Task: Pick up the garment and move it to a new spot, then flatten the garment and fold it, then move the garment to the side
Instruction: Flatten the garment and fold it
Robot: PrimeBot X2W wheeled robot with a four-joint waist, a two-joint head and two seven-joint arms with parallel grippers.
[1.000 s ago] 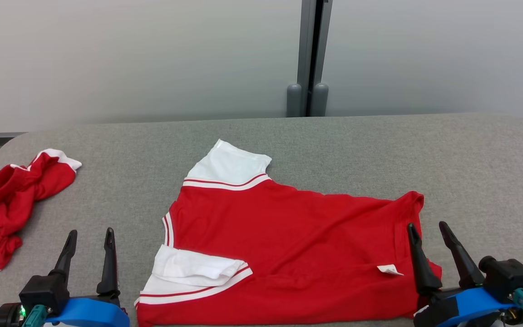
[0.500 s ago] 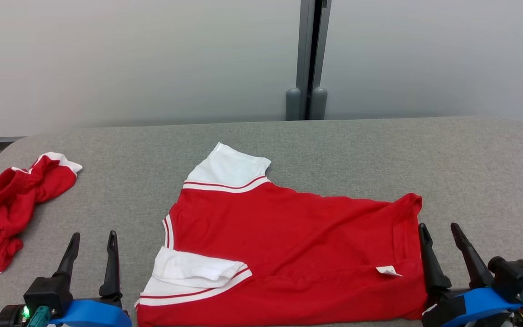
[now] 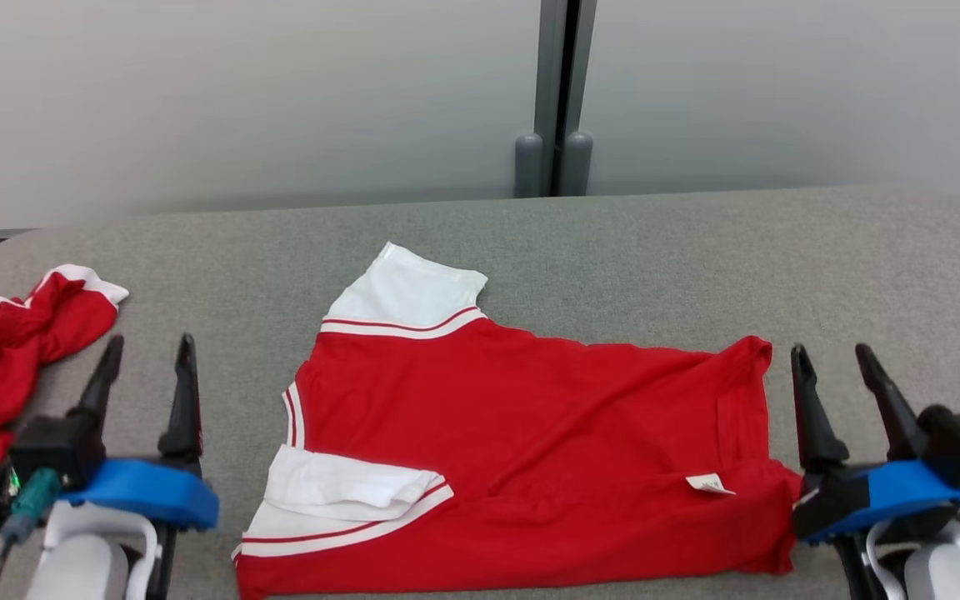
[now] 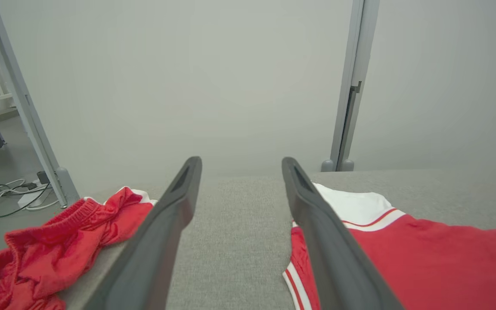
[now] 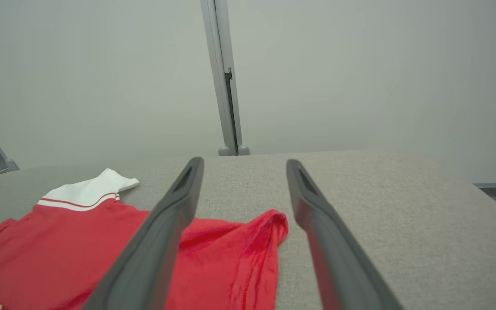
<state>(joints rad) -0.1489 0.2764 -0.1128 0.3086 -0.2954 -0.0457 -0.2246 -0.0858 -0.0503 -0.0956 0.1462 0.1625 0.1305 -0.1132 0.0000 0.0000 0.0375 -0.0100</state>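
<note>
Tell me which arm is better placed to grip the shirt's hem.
Right, I think. The open right gripper is beside the hem of the shirt; the open left gripper is at the sleeve end, far from it.

The white tag [image 3: 707, 482] on the garment [image 3: 530, 450] cannot be read.

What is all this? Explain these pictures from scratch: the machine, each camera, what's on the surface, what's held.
This is a two-armed robot seen through three cameras. The wide picture comes from its head, looking down at a grey fabric-covered table. The two close pictures come from cameras on its wrists, each looking along that arm's own two dark fingers. The left gripper and right gripper are both open and hold nothing. Between them lies a red short-sleeved shirt with white sleeves, spread mostly flat, the nearer sleeve rumpled. A second, crumpled red and white garment lies at the table's left end.
</note>
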